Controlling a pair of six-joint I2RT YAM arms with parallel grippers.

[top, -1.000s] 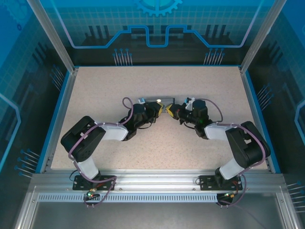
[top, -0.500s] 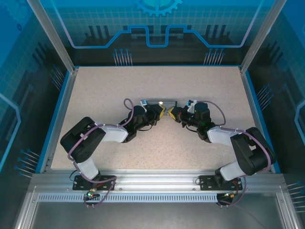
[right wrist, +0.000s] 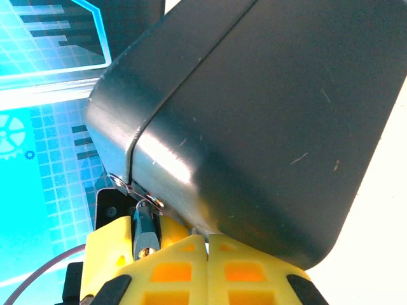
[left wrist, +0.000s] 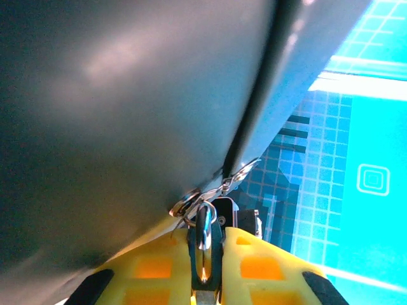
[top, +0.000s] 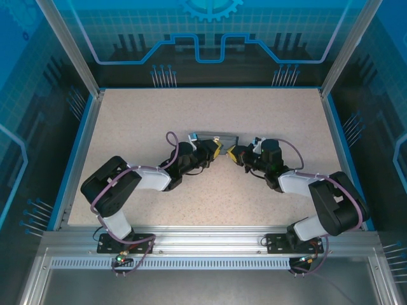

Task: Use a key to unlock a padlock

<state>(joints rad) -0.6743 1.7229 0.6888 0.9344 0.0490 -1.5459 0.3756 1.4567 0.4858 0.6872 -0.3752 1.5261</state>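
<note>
Closest to us, well in front of the dark box point(top: 205, 135), runs a shiny metal rail point(top: 203, 244) where both arms are bolted down. Past it lies the table point(top: 127, 114). It is pale and speckled like sand, with a blue strip along its edges. The box sits near the middle of the table, and the arms bend in toward it from both sides.

The left fingers point(left wrist: 232, 248) are yellow and meet the front of the box from its left. They pinch the padlock point(left wrist: 203, 230) between them. Its silvery loop goes through a little metal ring point(left wrist: 183, 204) on the edge of the box, right at the seam that runs along it. The padlock's body is mostly hidden down between the fingers.

The right fingers point(right wrist: 213, 248) come at the box from its right and are pressed tight together, just beside the padlock. I cannot tell if the key is squeezed in there.

From above, the padlock is too tiny to make out, and the box is partly covered by the arms. Up close, the box is so big that its sides are cut off.

Behind the box, past the far edge of the table, stand see-through blue walls point(top: 210, 38) with glowing lines and a gear shape.
</note>
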